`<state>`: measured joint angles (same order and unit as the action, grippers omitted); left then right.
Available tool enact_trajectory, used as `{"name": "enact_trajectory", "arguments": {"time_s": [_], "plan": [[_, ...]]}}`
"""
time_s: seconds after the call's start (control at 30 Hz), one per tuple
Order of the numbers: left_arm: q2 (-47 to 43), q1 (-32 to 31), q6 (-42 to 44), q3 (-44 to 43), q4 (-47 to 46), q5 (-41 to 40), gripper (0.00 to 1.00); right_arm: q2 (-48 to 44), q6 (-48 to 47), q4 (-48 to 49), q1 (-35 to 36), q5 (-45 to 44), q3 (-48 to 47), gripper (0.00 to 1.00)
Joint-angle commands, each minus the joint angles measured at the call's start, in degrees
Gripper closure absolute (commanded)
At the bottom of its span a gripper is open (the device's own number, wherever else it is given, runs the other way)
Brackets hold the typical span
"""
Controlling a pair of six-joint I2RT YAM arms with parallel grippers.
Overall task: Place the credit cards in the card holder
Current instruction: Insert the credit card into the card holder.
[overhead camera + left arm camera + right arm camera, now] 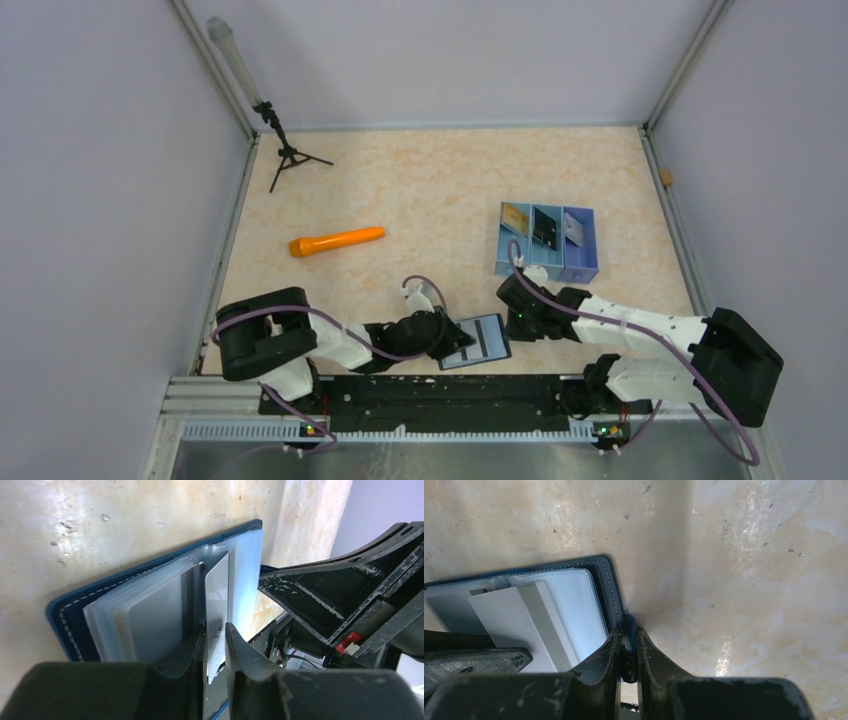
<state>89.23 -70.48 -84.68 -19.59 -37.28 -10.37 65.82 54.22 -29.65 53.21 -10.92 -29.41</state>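
The navy card holder [478, 341] lies open near the table's front edge, its pale blue inside up. My left gripper [216, 639] is slightly open around a white card [218, 595], whose far end lies over the holder's clear sleeves [150, 610]. My right gripper [627, 642] is shut on the holder's snap tab [627, 635] at its right edge. The white card also shows in the right wrist view [514, 622]. A gold card [515, 218], a black card [545, 228] and a pale card [573, 230] stand in a blue tray.
The blue three-compartment tray [581, 271] sits at the right, beyond my right arm. An orange marker-like tube [336, 241] lies left of centre. A small black tripod [290, 156] with a grey tube stands at the back left corner. Walls enclose the table.
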Motion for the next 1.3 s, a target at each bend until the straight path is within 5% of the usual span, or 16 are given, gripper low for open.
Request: {"name": "enact_trajectory", "arguments": {"time_s": [0.0, 0.6, 0.9, 1.27], "plan": [[-2.0, 0.2, 2.5, -3.3, 12.5, -1.1, 0.74, 0.6, -0.1, -4.4, 0.9, -2.0, -0.9, 1.00], [-7.0, 0.1, 10.3, -14.6, 35.3, -3.7, 0.48, -0.9, -0.1, -6.0, 1.0, -3.6, -1.3, 1.00], [-9.5, -0.5, 11.4, -16.2, 40.9, -5.0, 0.47, -0.9, -0.3, -6.0, 1.0, -3.8, -1.4, 1.00], [-3.0, -0.6, 11.9, -17.7, 35.0, 0.6, 0.51, -1.0, -0.3, -5.6, 1.0, -3.4, -1.2, 1.00]]}}
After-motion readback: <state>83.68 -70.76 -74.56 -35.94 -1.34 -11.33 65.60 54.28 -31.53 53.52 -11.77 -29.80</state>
